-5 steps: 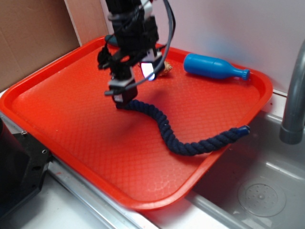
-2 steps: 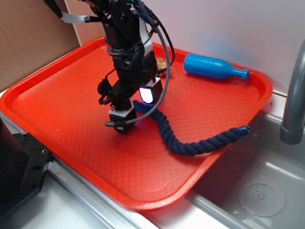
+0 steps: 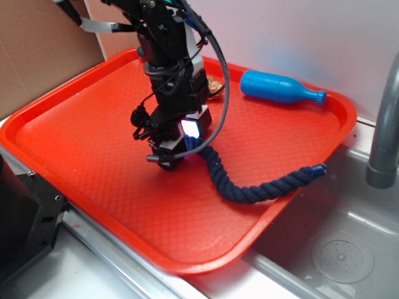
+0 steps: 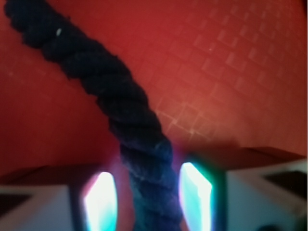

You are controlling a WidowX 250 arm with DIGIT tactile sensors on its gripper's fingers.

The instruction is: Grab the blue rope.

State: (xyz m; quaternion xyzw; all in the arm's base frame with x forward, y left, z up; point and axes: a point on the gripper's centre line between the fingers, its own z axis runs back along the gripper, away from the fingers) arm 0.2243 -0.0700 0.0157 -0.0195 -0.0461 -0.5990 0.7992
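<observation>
Red tray (image 3: 81,118) beside a steel sink. Blue rope (image 3: 249,189): we log its near end between the fingers of the gripper (image 3: 169,159) at tray centre, body trailing toward the sink-side edge. Wrist view: pads flank the rope, apparently clenched on it.

Kitchen sink area: steel basin (image 3: 336,243), faucet (image 3: 383,124).

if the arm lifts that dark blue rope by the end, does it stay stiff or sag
The thick, dark navy twisted rope will probably sag: it already lies in curves on the red plastic tray. Its rough strands between the tool fingers likely resist slipping. The free end may drag.
</observation>
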